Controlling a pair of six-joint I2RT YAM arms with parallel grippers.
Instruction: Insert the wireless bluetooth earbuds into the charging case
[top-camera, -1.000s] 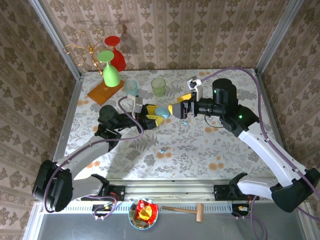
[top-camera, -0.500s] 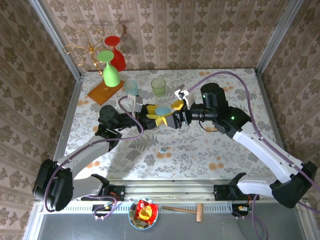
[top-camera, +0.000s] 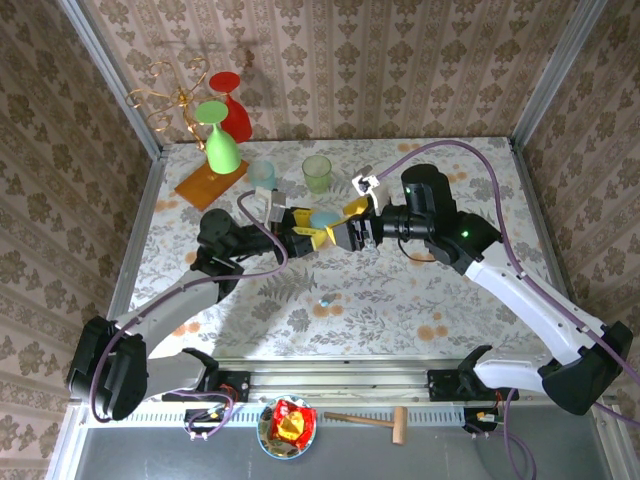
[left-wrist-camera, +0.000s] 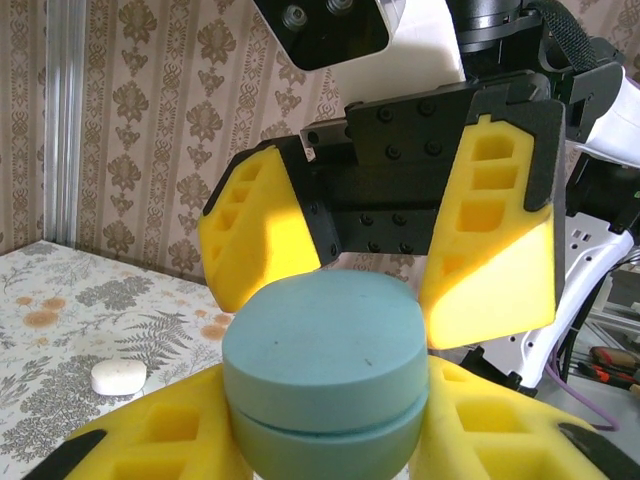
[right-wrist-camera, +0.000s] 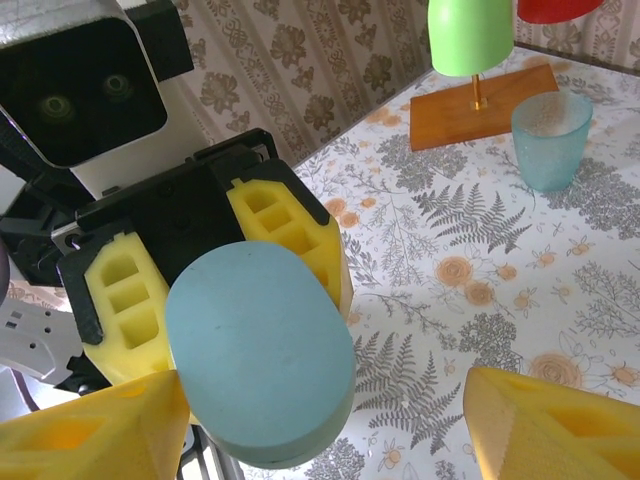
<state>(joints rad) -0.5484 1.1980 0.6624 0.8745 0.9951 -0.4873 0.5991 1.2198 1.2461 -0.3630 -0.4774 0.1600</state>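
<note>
**Top view, centre.** Pale-blue rounded plastic charging case (top-camera: 322, 219), raised off the flower-patterned tabletop (top-camera: 450, 290) and pinched between the yellow ribbed fingers of the left gripper (top-camera: 305, 230). Right gripper (top-camera: 347, 226) set nose to nose against it, jaws spread to either side of the case.

**Left wrist view.** Case (left-wrist-camera: 325, 345) with a plain matte lid face, marked by one small dark speck. Seam between the two halves closed. Small white oval piece (left-wrist-camera: 118, 376) on the cloth at lower left; whether an earbud, cannot tell.

**Right wrist view.** One finger of the right gripper (right-wrist-camera: 315, 400) just beside the case (right-wrist-camera: 260, 350), the other well off it.

**Task item.** Tiny pale-blue earbud (top-camera: 325, 299) lying loose on the tabletop, nearer the arm bases, well apart from both grippers and from the case.

**Surroundings.**
- Pale-blue translucent cup (top-camera: 263, 175) and pale-green translucent cup (top-camera: 317, 172) just behind the grippers.
- Farther left, green goblet (top-camera: 220, 140), mouth down, above an orange wooden base (top-camera: 205, 185), with a red goblet (top-camera: 232, 100) and a gold wire rack (top-camera: 165, 100) behind.
- Purple cable (top-camera: 265, 255) looping beside the left wrist.
- At the near ledge, small bowl of red-wrapped sweets (top-camera: 262, 435) and a wooden mallet (top-camera: 370, 420).
</note>
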